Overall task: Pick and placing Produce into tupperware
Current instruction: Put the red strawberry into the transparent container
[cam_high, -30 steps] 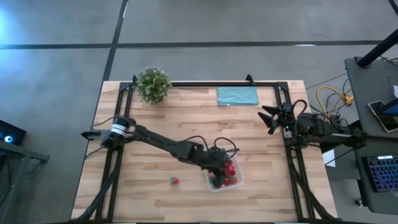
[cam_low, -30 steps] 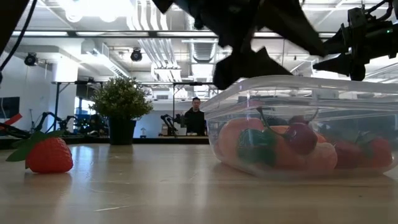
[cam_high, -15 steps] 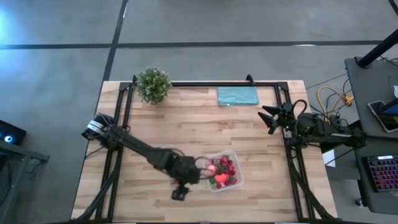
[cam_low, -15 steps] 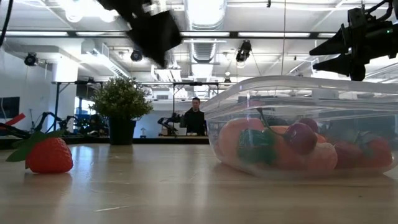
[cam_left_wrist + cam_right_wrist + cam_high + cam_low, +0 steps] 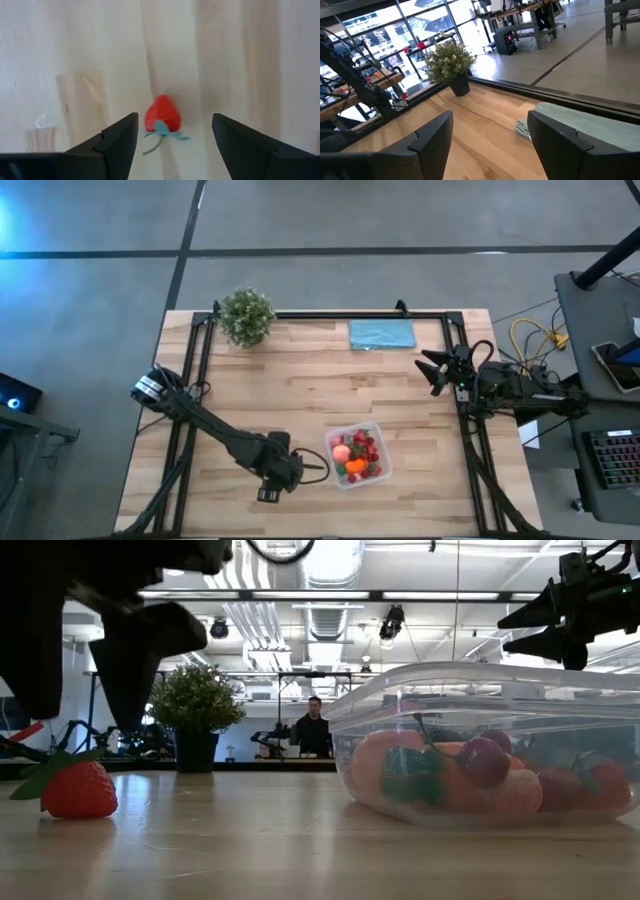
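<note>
A red toy strawberry (image 5: pixel 162 112) with a teal leaf lies alone on the bare wood; the low view shows it resting on its side (image 5: pixel 78 790). My left gripper (image 5: pixel 173 120) hangs open just above it, one finger on either side, touching nothing; in the high view the left gripper (image 5: pixel 278 477) and its arm hide the berry. The clear tupperware tub (image 5: pixel 357 457) stands to the right of it, holding red, orange and pink produce (image 5: pixel 470 775). My right gripper (image 5: pixel 432 370) waits open at the table's right edge, raised off the table.
A green potted plant (image 5: pixel 246 316) stands at the far left corner and a teal cloth (image 5: pixel 381 333) lies at the far edge. Black frame rails run along the table's left, right and far sides. A person (image 5: pixel 315 725) sits far back in the room.
My left gripper has swung from over the tupperware tub toward the table's left and near edge and has come down over the lone strawberry. The strawberry and the tub have stayed in place.
</note>
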### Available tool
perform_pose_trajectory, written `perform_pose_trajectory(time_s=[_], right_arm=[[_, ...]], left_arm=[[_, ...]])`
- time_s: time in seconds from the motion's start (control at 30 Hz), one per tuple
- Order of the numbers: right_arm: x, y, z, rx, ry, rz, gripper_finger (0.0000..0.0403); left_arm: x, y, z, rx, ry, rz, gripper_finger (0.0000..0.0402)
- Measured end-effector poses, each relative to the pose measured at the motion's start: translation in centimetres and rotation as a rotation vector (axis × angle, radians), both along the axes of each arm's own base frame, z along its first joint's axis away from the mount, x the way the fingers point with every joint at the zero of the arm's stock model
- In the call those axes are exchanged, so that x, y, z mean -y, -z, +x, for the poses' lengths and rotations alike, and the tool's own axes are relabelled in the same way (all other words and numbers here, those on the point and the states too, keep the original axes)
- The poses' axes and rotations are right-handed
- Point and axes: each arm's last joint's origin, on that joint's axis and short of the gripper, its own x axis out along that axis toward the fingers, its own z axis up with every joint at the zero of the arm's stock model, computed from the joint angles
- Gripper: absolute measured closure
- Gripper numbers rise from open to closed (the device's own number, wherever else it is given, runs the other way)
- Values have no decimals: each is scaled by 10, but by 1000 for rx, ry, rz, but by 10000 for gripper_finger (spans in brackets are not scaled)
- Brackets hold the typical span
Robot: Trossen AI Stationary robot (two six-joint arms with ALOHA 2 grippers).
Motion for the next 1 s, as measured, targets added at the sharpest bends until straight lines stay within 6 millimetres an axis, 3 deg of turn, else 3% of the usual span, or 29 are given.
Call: perform_pose_trajectory(time_s=[0.4,0.73,1.0], right_arm=[[0,0,0,0,0,0,156],[0,0,0,0,0,0,158],[0,0,0,0,0,0,154]], left_arm=[[-6,33,-10,-22,-1,13,162],[-8,35,-10,4,-13,57,163],[-11,47,-15,-3,-11,52,211]])
